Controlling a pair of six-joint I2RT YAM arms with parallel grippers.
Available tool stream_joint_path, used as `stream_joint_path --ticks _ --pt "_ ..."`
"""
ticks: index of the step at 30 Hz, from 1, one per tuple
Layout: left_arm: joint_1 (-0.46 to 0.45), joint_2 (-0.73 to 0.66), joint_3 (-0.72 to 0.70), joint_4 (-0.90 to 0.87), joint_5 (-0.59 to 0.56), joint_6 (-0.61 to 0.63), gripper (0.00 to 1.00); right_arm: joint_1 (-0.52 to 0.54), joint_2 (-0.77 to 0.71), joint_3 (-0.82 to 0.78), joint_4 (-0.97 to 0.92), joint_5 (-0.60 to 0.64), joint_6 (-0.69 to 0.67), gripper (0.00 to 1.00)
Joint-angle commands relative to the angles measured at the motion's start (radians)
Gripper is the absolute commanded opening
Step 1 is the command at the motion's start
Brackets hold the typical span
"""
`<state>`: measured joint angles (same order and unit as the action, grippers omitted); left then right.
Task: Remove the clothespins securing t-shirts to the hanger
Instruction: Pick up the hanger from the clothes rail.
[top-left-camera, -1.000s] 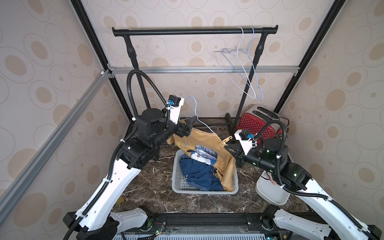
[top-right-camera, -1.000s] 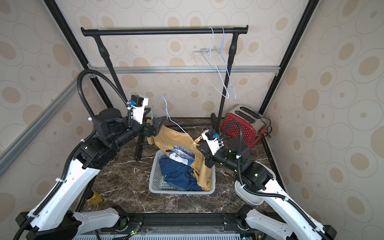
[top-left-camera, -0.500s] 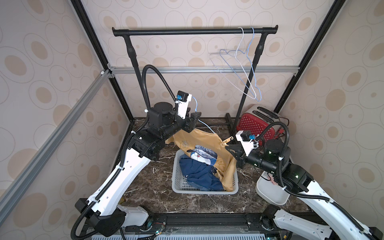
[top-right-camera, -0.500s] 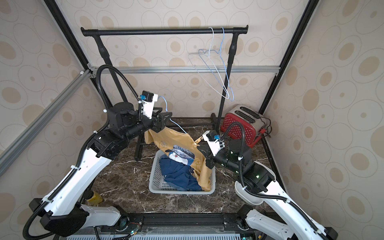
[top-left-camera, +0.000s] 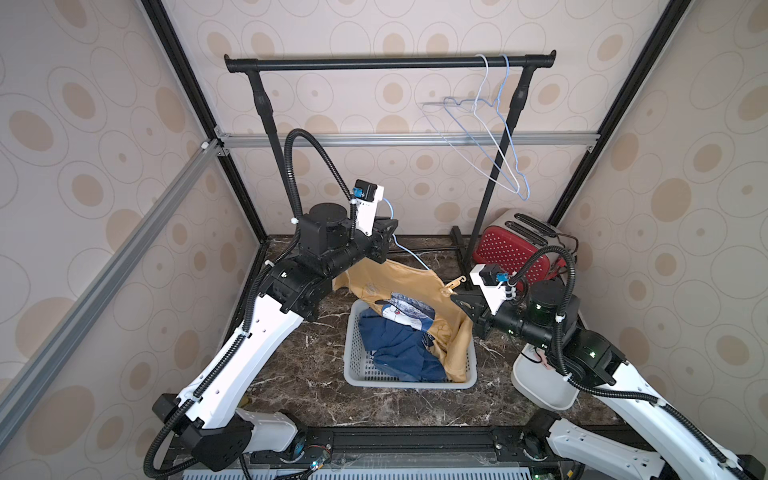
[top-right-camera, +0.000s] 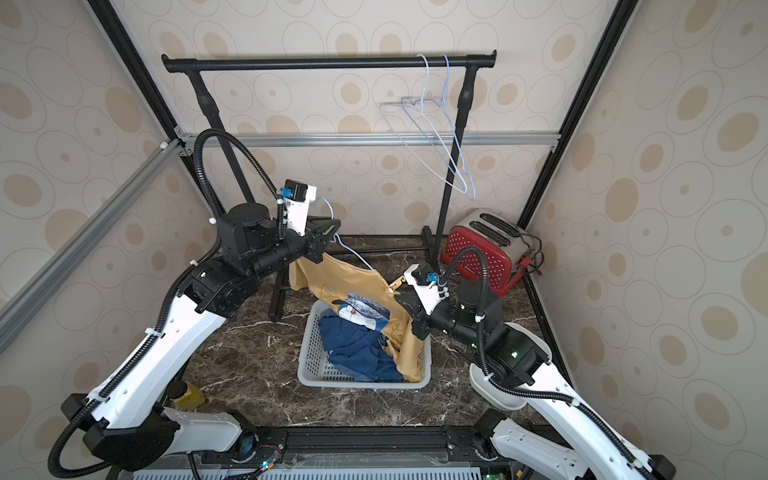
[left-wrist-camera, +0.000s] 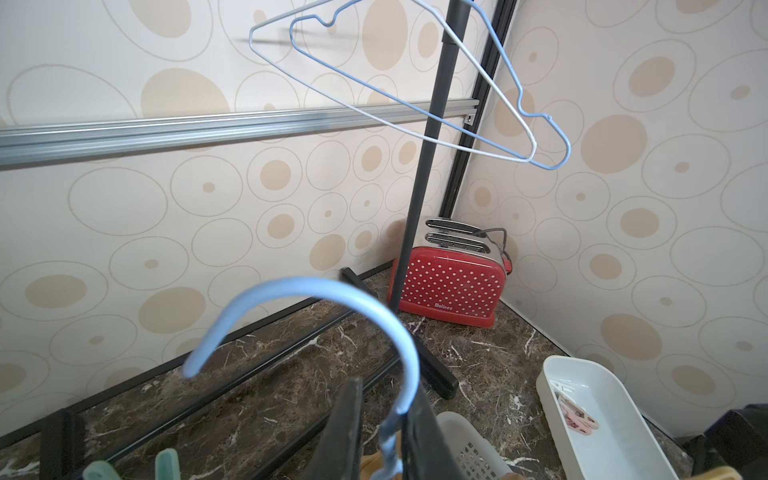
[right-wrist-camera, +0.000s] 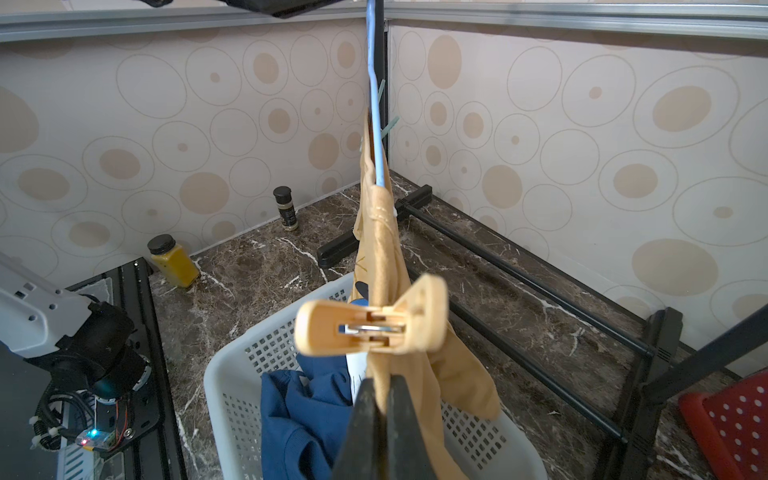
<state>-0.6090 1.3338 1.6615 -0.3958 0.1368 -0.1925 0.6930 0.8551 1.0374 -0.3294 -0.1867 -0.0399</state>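
Above the basket on the desk, a blue wire hanger slanted between the two arms, with the yellow shirt draped from it and its lower part trailing into the basket beside the heaped blue shirts; the left end effector was closed about the twisted neck of the hanger, just under the hook; the right end effector was pinched together on the yellow cloth at the low shoulder, just beneath a tan clothespin; that clip bit the shirt at the hanger's low end, its handles free and facing the right wrist camera; farther up the wire a teal clothespin sat at the other shoulder, near the left end effector; a white tray near the right arm held a few pinkish clothespins, and two bare hangers hung from the rail.

The step in hand looked to be steadying the last dressed hanger so that its clips could come off; at least two appeared to be left. The next move would probably call for the right end effector to let go of the cloth, open, rise a little, squeeze the tan clip's handles and draw it off; the left would need to hold the hanger firm, since the shirt might slide once freed.
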Motion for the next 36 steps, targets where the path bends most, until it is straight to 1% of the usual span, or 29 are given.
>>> stream_joint_path --ticks 1,4,5,8,9,12,14,18,22,28,32,36 --pt "0.000 -0.002 0.034 0.034 0.014 -0.022 0.12 0.004 -0.014 -0.001 0.023 -0.008 -0.022 0.00" --pt "0.000 -0.006 0.026 0.035 0.014 -0.020 0.08 0.005 -0.010 0.005 0.006 -0.015 -0.026 0.00" --pt "0.000 -0.008 0.021 0.038 0.014 -0.018 0.06 0.004 -0.010 0.008 -0.002 -0.023 -0.029 0.06" --pt "0.000 -0.019 0.002 0.047 0.012 -0.010 0.05 0.004 0.002 0.026 -0.035 -0.039 -0.029 0.34" --pt "0.000 -0.022 -0.004 0.048 0.008 -0.009 0.04 0.004 0.005 0.034 -0.050 -0.044 -0.028 0.40" --pt "-0.001 -0.027 -0.014 0.048 0.007 -0.004 0.04 0.004 0.009 0.055 -0.103 -0.040 -0.026 0.53" --pt "-0.001 -0.028 -0.022 0.049 0.012 0.003 0.04 0.005 0.006 0.070 -0.139 -0.035 -0.028 0.59" --pt "0.000 -0.034 -0.042 0.061 0.019 0.010 0.03 0.005 0.005 0.128 -0.241 0.005 -0.035 0.77" --pt "0.000 -0.036 -0.051 0.063 0.025 0.012 0.03 0.004 0.035 0.234 -0.386 0.071 -0.077 0.84" --pt "0.000 -0.036 -0.064 0.073 0.040 0.009 0.03 0.000 0.169 0.483 -0.689 0.173 -0.138 0.88" --pt "0.000 -0.035 -0.071 0.081 0.047 0.006 0.02 -0.002 0.281 0.664 -0.878 0.190 -0.166 0.89" --pt "-0.001 -0.038 -0.077 0.086 0.056 0.008 0.02 -0.011 0.338 0.763 -0.974 0.208 -0.220 0.90"
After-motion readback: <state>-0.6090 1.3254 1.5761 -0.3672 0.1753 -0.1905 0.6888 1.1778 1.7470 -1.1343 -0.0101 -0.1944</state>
